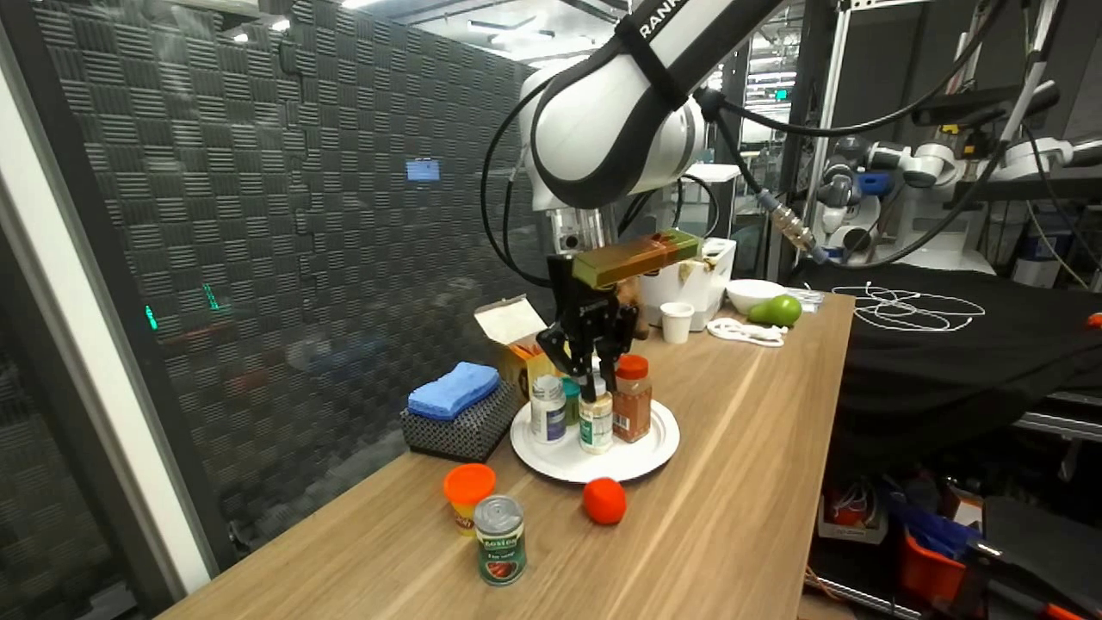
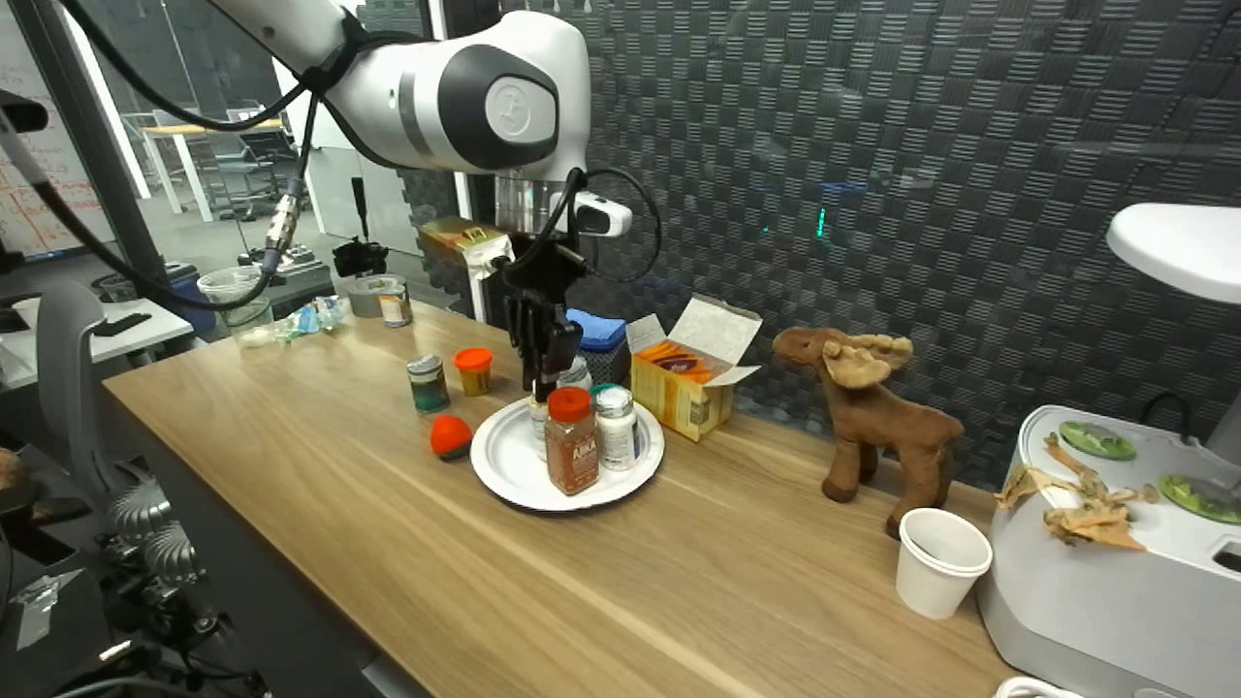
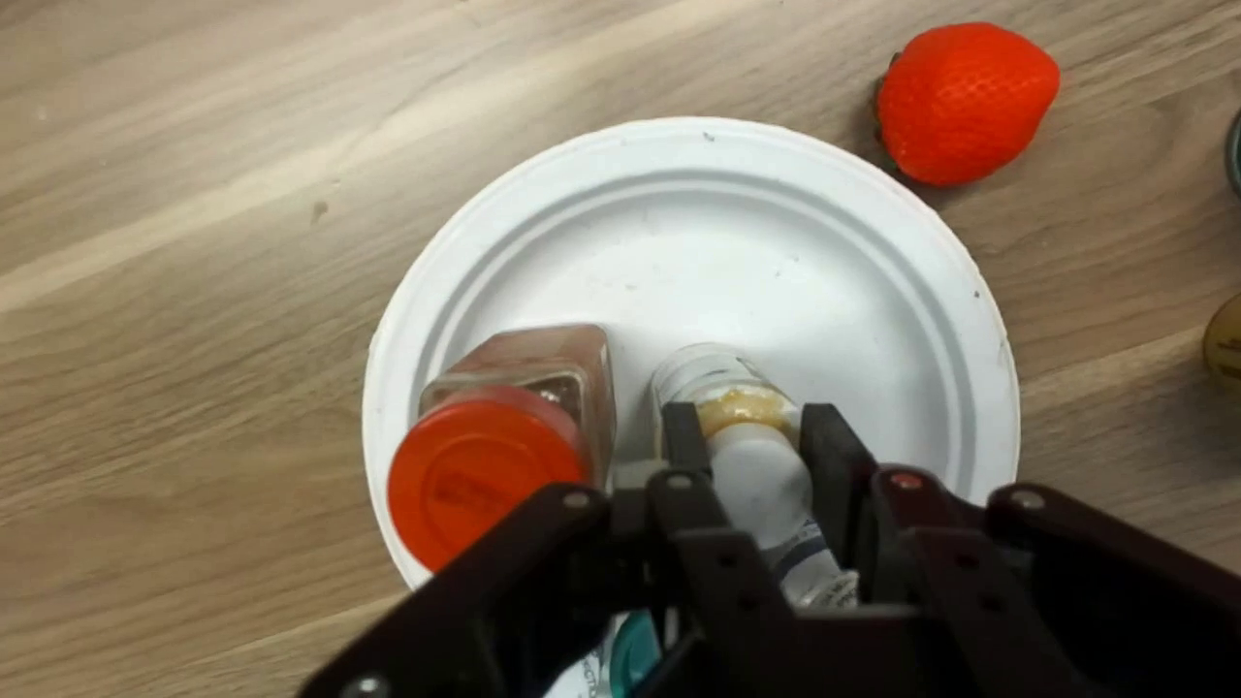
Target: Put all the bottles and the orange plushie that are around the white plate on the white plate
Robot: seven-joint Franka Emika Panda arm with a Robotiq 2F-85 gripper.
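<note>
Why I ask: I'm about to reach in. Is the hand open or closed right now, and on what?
Hand: closed on the top of the green-labelled bottle, which appears to rest on the white plate.

Ceiling lights bright; dark wall reflective

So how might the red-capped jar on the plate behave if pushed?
The red-capped jar might tip if pushed high, standing taller than wide. Its flat sides should resist rolling. It looks filled with something brownish, so may feel weighty.

Teal-capped bottle, partly hidden
</note>
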